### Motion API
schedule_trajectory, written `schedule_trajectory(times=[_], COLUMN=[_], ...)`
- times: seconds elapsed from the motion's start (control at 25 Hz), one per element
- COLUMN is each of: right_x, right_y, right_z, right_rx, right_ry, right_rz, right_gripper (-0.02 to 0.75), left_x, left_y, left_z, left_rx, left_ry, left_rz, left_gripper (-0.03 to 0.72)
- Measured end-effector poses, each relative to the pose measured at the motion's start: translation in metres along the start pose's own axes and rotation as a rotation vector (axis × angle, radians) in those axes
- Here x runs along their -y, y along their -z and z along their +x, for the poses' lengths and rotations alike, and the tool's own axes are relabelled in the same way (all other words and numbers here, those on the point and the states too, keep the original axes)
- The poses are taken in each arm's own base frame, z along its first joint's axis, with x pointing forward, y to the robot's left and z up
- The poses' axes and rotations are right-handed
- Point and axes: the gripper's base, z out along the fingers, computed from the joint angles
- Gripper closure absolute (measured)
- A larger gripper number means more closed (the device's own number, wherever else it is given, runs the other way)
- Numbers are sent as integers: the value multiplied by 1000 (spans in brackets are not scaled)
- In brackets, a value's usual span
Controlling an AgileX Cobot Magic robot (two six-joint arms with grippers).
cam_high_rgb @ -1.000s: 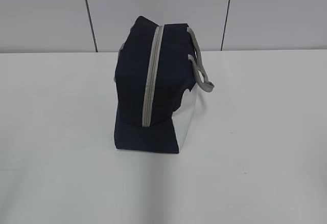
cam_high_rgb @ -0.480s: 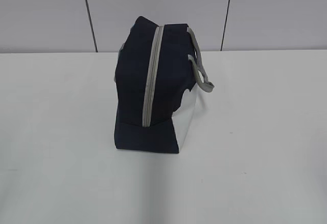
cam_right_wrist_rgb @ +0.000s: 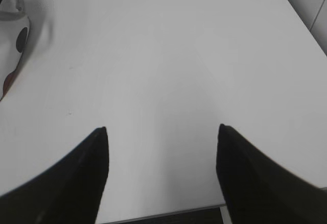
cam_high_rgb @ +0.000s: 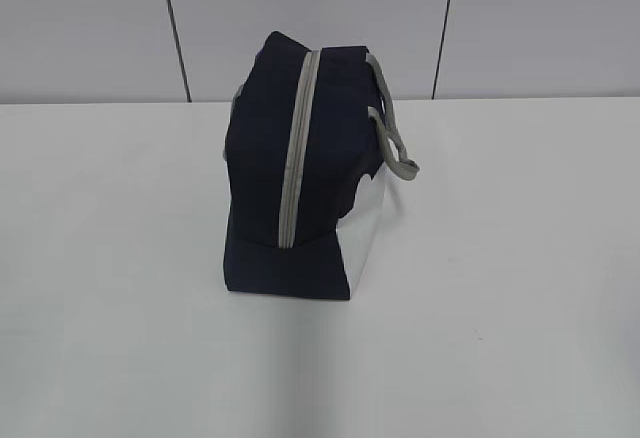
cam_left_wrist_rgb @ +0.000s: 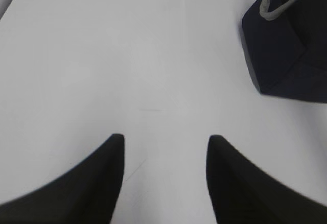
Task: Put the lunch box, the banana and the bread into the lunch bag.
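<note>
The navy lunch bag (cam_high_rgb: 290, 178) stands upright in the middle of the white table (cam_high_rgb: 110, 258), its grey zipper (cam_high_rgb: 296, 148) closed down the near end. Grey strap handles (cam_high_rgb: 392, 138) hang on its right side above a white panel (cam_high_rgb: 362, 228). The lunch box, the banana and the bread are out of view. In the left wrist view my left gripper (cam_left_wrist_rgb: 165, 139) is open over bare table, with the lunch bag (cam_left_wrist_rgb: 286, 40) at the upper right. My right gripper (cam_right_wrist_rgb: 162, 129) is open over bare table near the front edge, the lunch bag's white panel (cam_right_wrist_rgb: 13, 55) at far left. Neither gripper appears in the exterior view.
A grey panelled wall (cam_high_rgb: 320, 28) rises behind the table's back edge. The table's front edge (cam_right_wrist_rgb: 163, 215) shows just below my right gripper, and its right edge (cam_right_wrist_rgb: 301, 24) runs along the upper right of that view.
</note>
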Motion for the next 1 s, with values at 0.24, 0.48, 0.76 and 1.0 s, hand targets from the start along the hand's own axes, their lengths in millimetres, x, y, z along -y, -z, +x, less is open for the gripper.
schedule_trajectory(times=[0.24,0.48,0.76,1.0], right_x=[0,0,0,0], right_y=[0,0,0,0], right_z=[0,0,0,0], right_rx=[0,0,0,0], right_ry=[0,0,0,0], right_rz=[0,0,0,0], right_gripper=[248,248,248,248], left_x=[0,-1,-1,-1], left_y=[0,0,0,0], left_z=[0,0,0,0], left_rx=[0,2,3,3], left_ry=[1,15,17,17], left_rz=[0,-13,-15,-15], left_gripper=[339,362,367,393])
